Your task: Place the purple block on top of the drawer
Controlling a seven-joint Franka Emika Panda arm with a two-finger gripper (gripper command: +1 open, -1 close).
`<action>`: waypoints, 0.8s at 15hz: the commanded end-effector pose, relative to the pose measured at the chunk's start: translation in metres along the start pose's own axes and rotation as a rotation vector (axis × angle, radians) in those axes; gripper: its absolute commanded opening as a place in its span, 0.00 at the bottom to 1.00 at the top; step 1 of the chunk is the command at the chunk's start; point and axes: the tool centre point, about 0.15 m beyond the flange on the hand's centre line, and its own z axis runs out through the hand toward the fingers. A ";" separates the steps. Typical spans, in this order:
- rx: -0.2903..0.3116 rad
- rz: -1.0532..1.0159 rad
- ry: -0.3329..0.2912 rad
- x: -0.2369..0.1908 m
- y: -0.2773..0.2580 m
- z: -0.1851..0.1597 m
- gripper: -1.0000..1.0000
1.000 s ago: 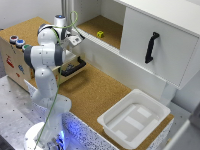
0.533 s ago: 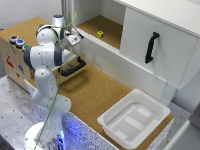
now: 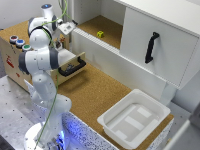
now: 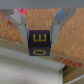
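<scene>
In the wrist view a dark purple block (image 4: 39, 44) with yellow letters sits between my two fingers (image 4: 56, 22), which press on its two sides over a speckled cork surface. I cannot tell if the block touches the cork. In the exterior view my gripper (image 3: 60, 44) points down behind the open drawer (image 3: 75, 60), a light plywood front with a black bar handle (image 3: 71, 68), in the low cabinet with the cork top (image 3: 17, 29). The block itself is too small to make out there.
A white tray (image 3: 131, 119) stands on the cork counter at the exterior view's right. A yellow block (image 3: 100, 34) lies in the open cupboard recess. A white cupboard door with a black handle (image 3: 151, 46) is beside it. Coloured push buttons sit on the cabinet top.
</scene>
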 end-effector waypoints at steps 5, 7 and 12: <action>0.060 0.000 -0.076 0.082 0.071 0.000 0.00; 0.085 0.013 -0.102 0.087 0.077 0.010 0.00; 0.135 0.071 -0.153 0.078 0.066 0.016 0.00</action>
